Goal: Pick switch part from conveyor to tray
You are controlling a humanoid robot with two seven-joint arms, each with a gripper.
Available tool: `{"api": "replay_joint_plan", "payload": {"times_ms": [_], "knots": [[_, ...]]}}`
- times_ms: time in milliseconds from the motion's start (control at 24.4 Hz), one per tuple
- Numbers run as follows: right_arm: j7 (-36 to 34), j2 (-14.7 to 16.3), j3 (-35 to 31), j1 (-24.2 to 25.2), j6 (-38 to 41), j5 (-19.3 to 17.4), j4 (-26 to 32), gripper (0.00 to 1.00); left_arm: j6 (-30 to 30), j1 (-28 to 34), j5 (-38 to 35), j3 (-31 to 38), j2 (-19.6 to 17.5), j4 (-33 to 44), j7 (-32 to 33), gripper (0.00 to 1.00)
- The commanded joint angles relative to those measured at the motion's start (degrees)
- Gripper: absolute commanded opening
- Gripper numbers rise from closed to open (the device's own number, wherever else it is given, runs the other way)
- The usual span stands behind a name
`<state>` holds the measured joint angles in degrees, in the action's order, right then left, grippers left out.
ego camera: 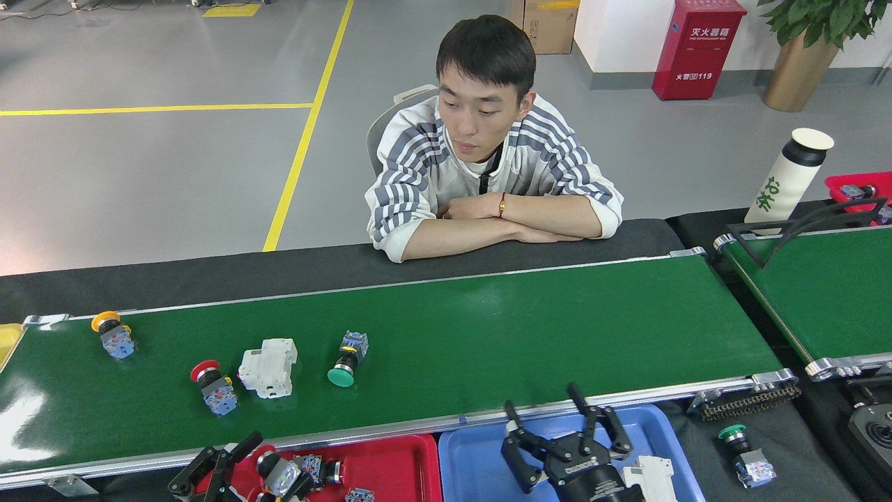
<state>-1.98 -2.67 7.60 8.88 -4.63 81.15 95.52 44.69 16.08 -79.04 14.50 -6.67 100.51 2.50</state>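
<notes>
Midway through sorting: the right tool [557, 425] hangs over the blue tray [467, 467] with fingers spread wide and nothing in them. The left tool [233, 464], low over the red tray [390, 464], is partly cut off; whether it grips the switch [282, 477] beside it cannot be told. Ahead of both tools, four parts wait on the conveyor [523, 335]: an orange switch [111, 335], a red switch [212, 387], a white breaker [268, 366] and a green switch [346, 359].
</notes>
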Motion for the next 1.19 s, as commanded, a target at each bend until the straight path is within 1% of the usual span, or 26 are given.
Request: {"api": "replay_joint_plan", "payload": {"times_ms": [0,82,123,164,205,286,368,532,655,737,819,1023,1146], "knots": [[-0.7,1.5,-2.8,-0.1,-2.9,-1.3,0.6,0.98,-0.9,-0.2,0.4,4.3,1.4,0.7,-0.5,1.00],[-0.7,3.9,-4.0,-0.2,-1.9,-4.6,0.1,0.98,-3.2,-0.5,-0.1,11.1,3.3,-0.3,-0.3,1.00],[-0.7,5.3,-4.1,-0.4,-1.4,-6.2,-0.2,0.98,-5.7,-0.6,-0.2,14.2,3.8,-1.3,-0.2,1.00],[-0.7,6.4,-4.1,-0.4,-1.4,-7.3,-0.2,0.98,-8.2,-0.7,-0.1,16.0,3.6,-2.7,-0.1,1.00],[-0.7,7.2,-4.1,-0.4,-1.4,-7.9,-0.2,0.98,-10.7,-0.8,-0.2,18.0,3.6,-4.1,-0.1,1.00],[-0.8,7.7,-4.0,-0.4,-1.4,-8.0,-0.2,0.98,-13.5,-0.4,-0.1,20.0,3.0,-6.4,-0.1,1.00],[-0.7,7.9,-4.1,-0.4,-1.4,-7.9,-0.2,0.98,-13.9,-0.2,0.0,22.2,2.8,-8.2,-0.1,1.00],[-0.7,9.2,-4.0,-0.4,-0.8,-7.9,-0.3,0.99,-14.4,-0.2,-0.2,22.4,2.6,-7.9,0.1,1.00],[-0.6,9.7,-4.1,-1.2,2.1,-8.0,-0.4,0.99,-15.5,-2.7,-1.6,21.1,2.6,-8.0,0.9,1.00],[-0.6,9.7,-4.0,-1.3,3.7,-8.1,-0.3,0.99,-17.5,-6.1,-5.2,19.6,1.7,-9.2,1.1,1.00],[-0.6,9.7,-4.1,-1.3,4.2,-8.0,-0.4,0.99,-18.3,-8.9,-8.1,18.9,1.2,-12.3,0.9,1.00],[-0.6,10.0,-4.0,-1.3,4.4,-8.0,-0.3,0.99,-19.7,-14.6,-11.2,16.4,-0.3,-19.4,0.6,1.00],[-0.6,10.0,-3.9,-1.3,5.7,-8.0,-0.4,0.99,-21.3,-18.3,-11.7,14.5,-2.5,-24.6,0.5,1.00]]}}
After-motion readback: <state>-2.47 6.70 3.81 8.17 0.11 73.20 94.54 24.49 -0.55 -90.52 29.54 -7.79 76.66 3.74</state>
